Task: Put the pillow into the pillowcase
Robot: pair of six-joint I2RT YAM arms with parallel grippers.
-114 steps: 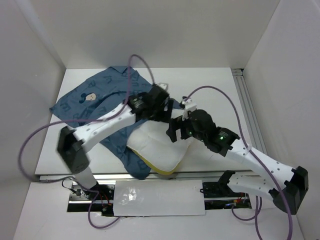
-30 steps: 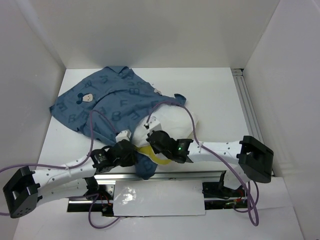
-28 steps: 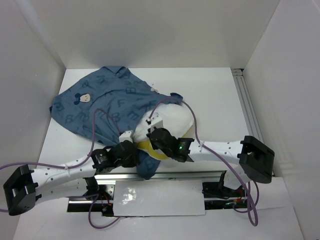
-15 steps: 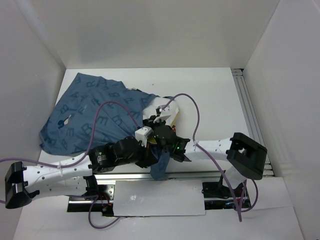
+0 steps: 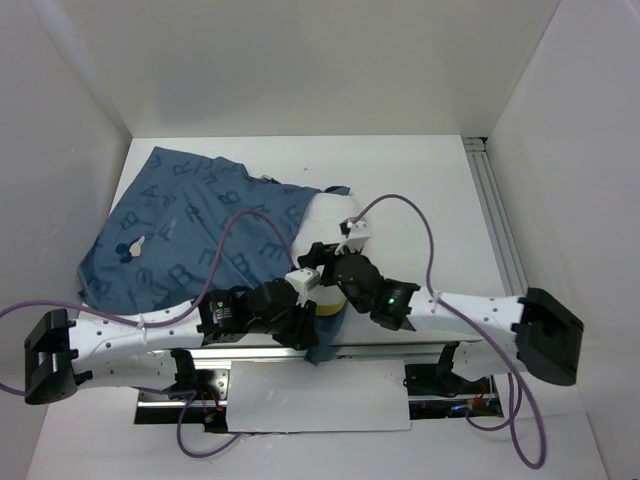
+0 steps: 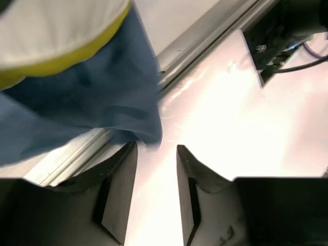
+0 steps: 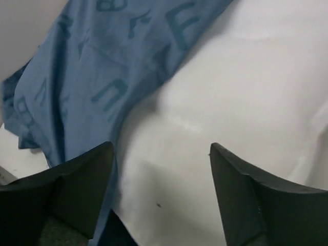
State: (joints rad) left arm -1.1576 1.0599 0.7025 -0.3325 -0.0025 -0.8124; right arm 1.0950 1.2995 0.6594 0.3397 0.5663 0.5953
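The dusty-blue pillowcase point(image 5: 190, 235) lies spread over the left of the table, one corner hanging past the near edge point(image 5: 320, 345). The white pillow point(image 5: 325, 213) shows at its right side, mostly under fabric and arms. My left gripper point(image 5: 310, 328) is open and empty at the near edge. In the left wrist view it point(image 6: 155, 149) sits just below the hanging pillowcase corner point(image 6: 102, 102) and the pillow's yellow band point(image 6: 61, 60). My right gripper point(image 5: 325, 255) is wide open over the pillow. In the right wrist view it point(image 7: 161, 148) straddles the pillow point(image 7: 241, 102), beside the pillowcase point(image 7: 97, 66).
A metal rail point(image 5: 400, 350) runs along the near table edge, with a white sheet point(image 5: 320, 395) below it. White walls enclose the table on three sides. A slotted rail point(image 5: 497, 225) runs along the right edge. Purple cables point(image 5: 410, 215) loop above both arms.
Over the last second the pillowcase was pulled left and spread flatter. Both arms shifted right along the near edge. More of the white pillow shows at the pillowcase's right side.
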